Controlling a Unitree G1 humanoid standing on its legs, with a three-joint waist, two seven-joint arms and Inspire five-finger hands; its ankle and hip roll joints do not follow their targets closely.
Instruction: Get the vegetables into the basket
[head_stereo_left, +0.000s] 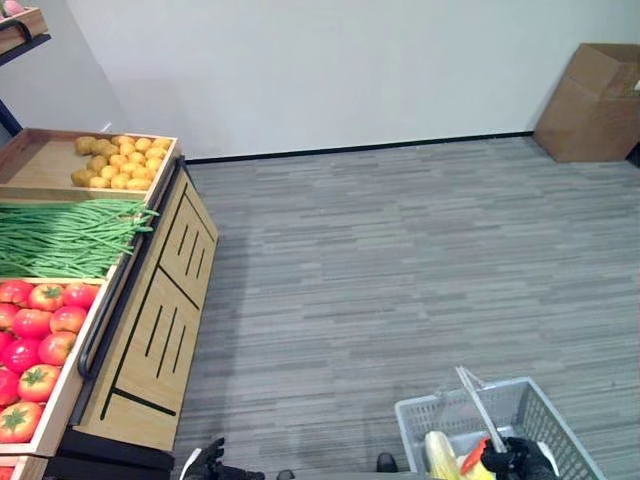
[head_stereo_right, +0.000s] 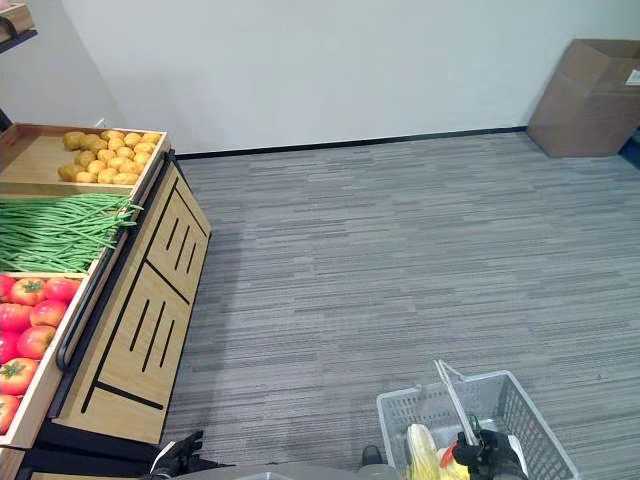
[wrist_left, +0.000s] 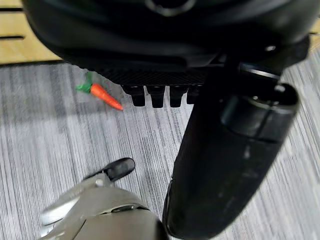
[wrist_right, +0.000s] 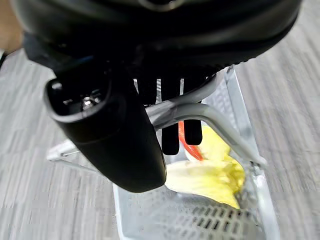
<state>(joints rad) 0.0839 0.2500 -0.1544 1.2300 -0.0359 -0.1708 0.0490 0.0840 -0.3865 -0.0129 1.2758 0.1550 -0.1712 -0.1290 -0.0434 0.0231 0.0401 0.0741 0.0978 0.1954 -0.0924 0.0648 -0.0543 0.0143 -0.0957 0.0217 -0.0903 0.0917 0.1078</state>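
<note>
Your basket (head_stereo_left: 540, 410) is a pale grey plastic one with slotted, mesh-like walls, hanging low at the robot's right side over the floor. Inside it you can see a yellow, crinkly leafy vegetable (wrist_right: 212, 175) and something slim and orange-red (wrist_right: 189, 147) lying against it — too little of that shows to name it. The basket's grey handle (wrist_right: 200, 111), a smooth bent bar, runs under your right hand (wrist_right: 150, 90): its dark fingers curl over the bar, so the hand is wrapped round the handle and carries the basket.

Your left hand (wrist_left: 160, 80) hangs near the foot of the stand, gripping nothing; its short dark fingertips (wrist_left: 157, 97) point down in a row and look relaxed. Past them a small carrot (wrist_left: 102, 94) — orange, tapered, with a green top — lies loose on the floor, well apart from the basket.

The floor (head_stereo_left: 400, 260) is grey carpet with a fine striped weave. At your left stands a light wooden produce stand (head_stereo_left: 150, 330) with black slots and a black rail, holding bins of round yellowish potatoes (head_stereo_left: 115, 160), long thin green beans (head_stereo_left: 70, 235) and glossy red tomatoes (head_stereo_left: 40, 330). A brown cardboard box (head_stereo_left: 595, 100) sits against the plain white wall (head_stereo_left: 350, 70); you can read no writing anywhere.
</note>
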